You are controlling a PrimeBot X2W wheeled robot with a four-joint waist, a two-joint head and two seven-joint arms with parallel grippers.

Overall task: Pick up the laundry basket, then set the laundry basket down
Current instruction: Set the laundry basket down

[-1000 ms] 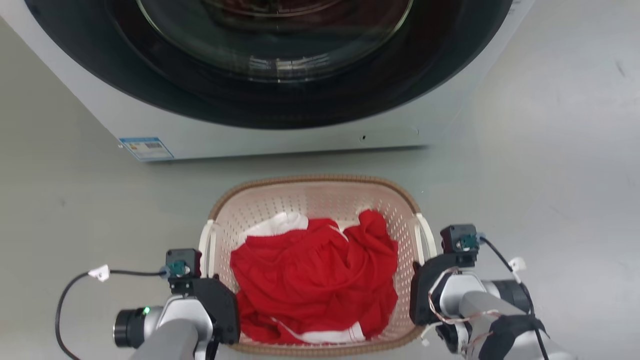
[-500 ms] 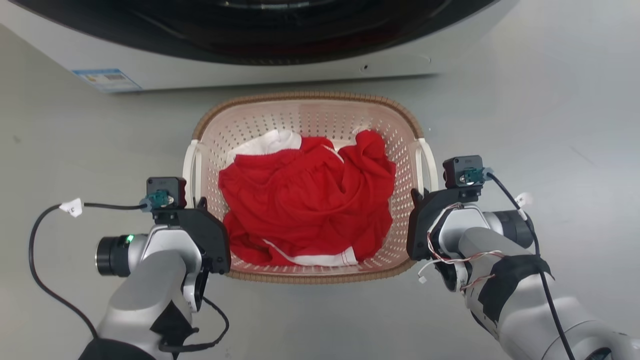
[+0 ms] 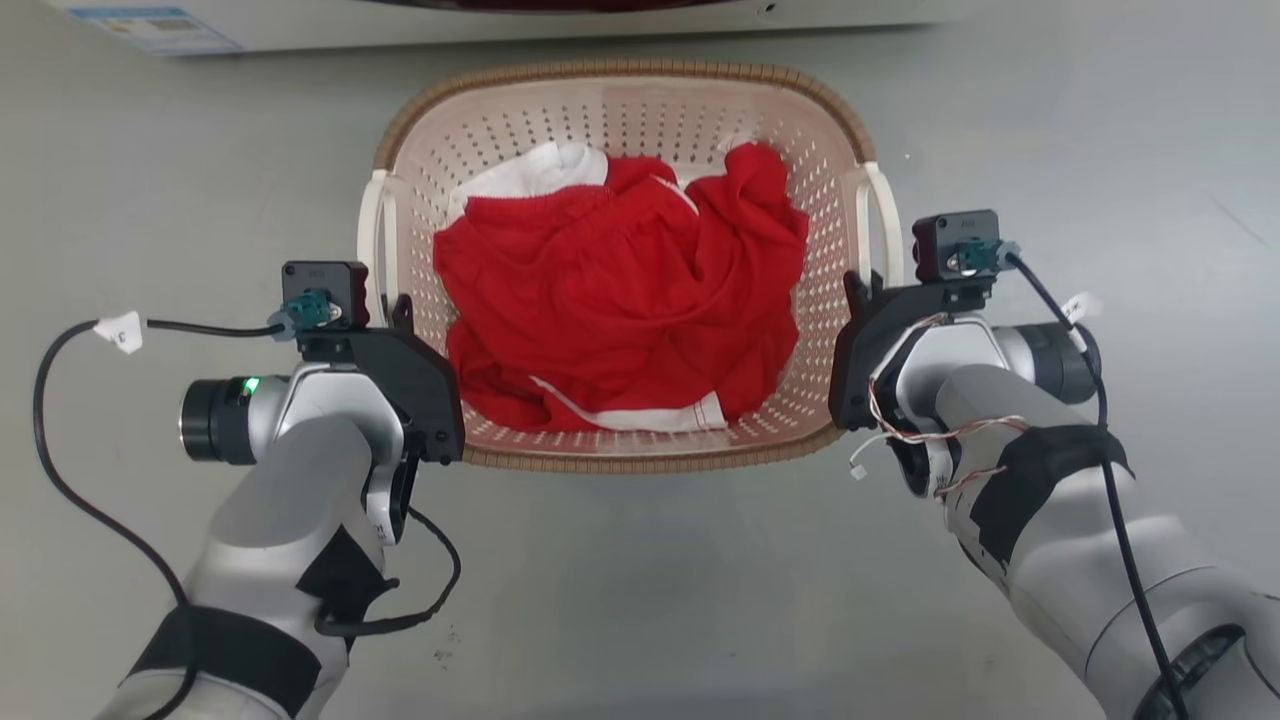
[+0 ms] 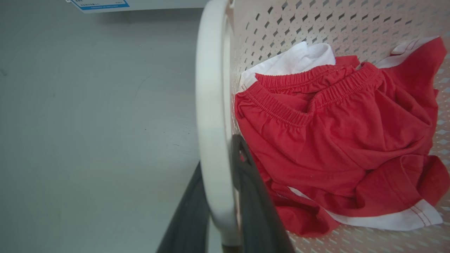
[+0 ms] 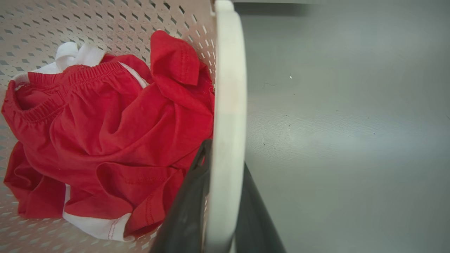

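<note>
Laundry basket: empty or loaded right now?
Loaded. Crumpled red garments with white trim lie inside the laundry basket, covering most of its perforated floor.

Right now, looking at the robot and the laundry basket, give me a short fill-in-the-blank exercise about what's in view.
1. The left end effector and right end effector each close around a white side ____ of the laundry basket.
2. The crumpled garment in the basket is mostly ____.
3. The basket's woven-look rim is ____.
Missing words: handle; red; brown.
</note>
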